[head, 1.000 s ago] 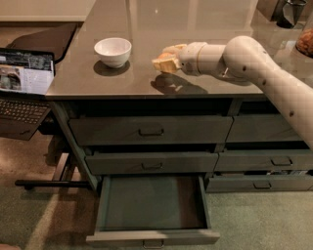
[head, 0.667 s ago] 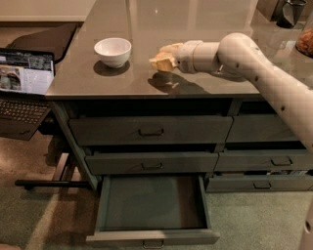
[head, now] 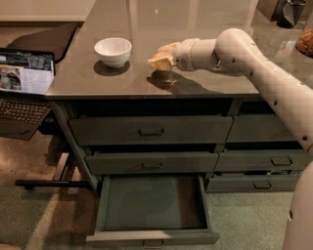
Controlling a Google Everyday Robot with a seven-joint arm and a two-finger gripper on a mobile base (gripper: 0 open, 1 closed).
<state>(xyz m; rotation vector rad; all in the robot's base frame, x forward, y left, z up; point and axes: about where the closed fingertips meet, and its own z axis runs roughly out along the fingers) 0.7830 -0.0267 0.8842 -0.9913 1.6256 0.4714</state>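
Note:
My arm reaches in from the right over the dark countertop [head: 98, 80]. The gripper [head: 162, 57] hovers just above the surface, partly open at a small tan, sponge-like object [head: 159, 61] whose shadow falls on the counter right beneath it. A white bowl [head: 113, 51] stands on the counter to the left of the gripper, about a hand's width away. The bowl looks empty.
Below the counter are rows of grey drawers; the bottom left drawer [head: 152, 205] is pulled open and looks empty. An open laptop [head: 24, 83] sits on a lower stand at the left. A dark container [head: 288, 12] and a reddish bag [head: 305, 43] stand at the far right.
The gripper with the tan object has shifted slightly left along the counter, closer to the bowl. The bowl and drawers have not moved.

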